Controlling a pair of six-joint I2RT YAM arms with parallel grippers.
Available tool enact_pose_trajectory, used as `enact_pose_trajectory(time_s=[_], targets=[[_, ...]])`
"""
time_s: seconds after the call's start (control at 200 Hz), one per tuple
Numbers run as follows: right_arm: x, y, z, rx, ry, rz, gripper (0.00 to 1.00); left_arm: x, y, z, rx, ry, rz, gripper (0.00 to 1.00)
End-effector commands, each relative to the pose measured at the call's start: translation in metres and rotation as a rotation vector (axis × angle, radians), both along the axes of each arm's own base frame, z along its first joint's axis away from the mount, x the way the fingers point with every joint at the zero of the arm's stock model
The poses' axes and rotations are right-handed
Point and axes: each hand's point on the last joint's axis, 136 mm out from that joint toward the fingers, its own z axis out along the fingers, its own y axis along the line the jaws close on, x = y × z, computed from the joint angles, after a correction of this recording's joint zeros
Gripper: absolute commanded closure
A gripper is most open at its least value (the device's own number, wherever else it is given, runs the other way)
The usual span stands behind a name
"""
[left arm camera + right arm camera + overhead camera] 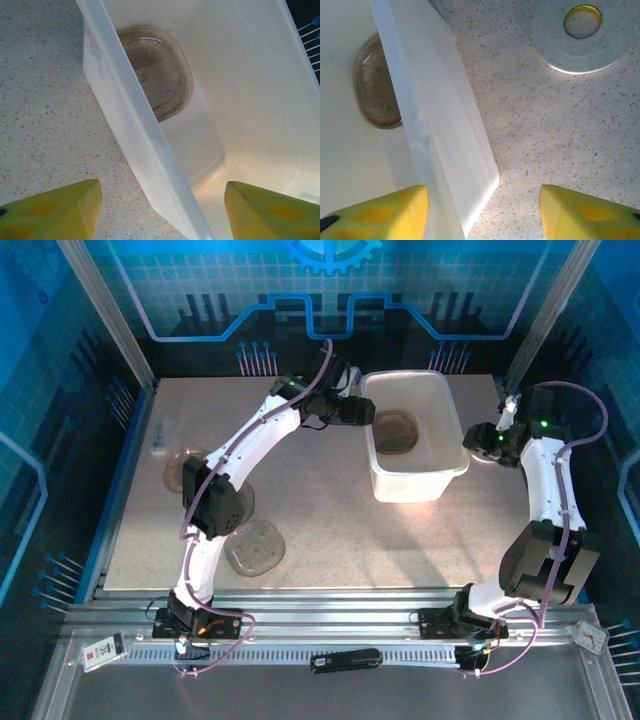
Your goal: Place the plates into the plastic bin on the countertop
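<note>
White translucent plastic bin point(418, 483) stands upright on the speckled beige tabletop point(340, 520) — a smoky brown plate lies flat inside; loose plates lie well left.

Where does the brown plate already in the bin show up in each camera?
Top external: plate upper centre-right, on the bin floor.
Left wrist: plate upper middle, beyond the bin wall.
Right wrist: plate left edge, partly behind the wall.
Shared landmark: the bin's white rim.

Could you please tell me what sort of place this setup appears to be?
Probably a robot test cell, not a real kitchen: blue circuit-patterned wall panels, a metal rail frame along the near edge, and a beige speckled stone-look countertop holding a white translucent plastic bin.
</note>
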Motion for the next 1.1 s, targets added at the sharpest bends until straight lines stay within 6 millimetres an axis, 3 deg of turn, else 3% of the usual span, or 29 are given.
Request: enact_pose_trajectory(time_s=[0.0,0.13,0.27,0.385,0.755,0.945,1.096], targets=[[0.011,0.017,0.011,0.088,-0.085,0.054,0.38,0.001,-0.008,-0.003,-0.003,0.002,0.011,0.33],[0.021,0.036,0.01,0.105,-0.112,0.125,0.38,0.002,-0.011,-0.005,0.009,0.002,0.014,0.33],[0.029,0.051,0.0,0.099,-0.084,0.186,0.37,0.002,0.009,0.001,0.053,-0.023,0.068,0.33],[0.034,0.057,-0.015,0.07,-0.047,0.208,0.38,-0.002,0.037,0.002,0.069,-0.002,0.13,0.33],[0.044,0.09,-0.033,0.022,-0.024,0.317,0.49,-0.041,0.165,-0.013,0.104,0.095,0.383,0.33],[0.039,0.104,-0.038,-0.011,-0.03,0.368,0.58,-0.061,0.203,-0.029,0.149,0.152,0.444,0.33],[0.036,0.112,-0.043,-0.04,-0.027,0.406,0.67,-0.076,0.219,-0.038,0.166,0.192,0.469,0.33]])
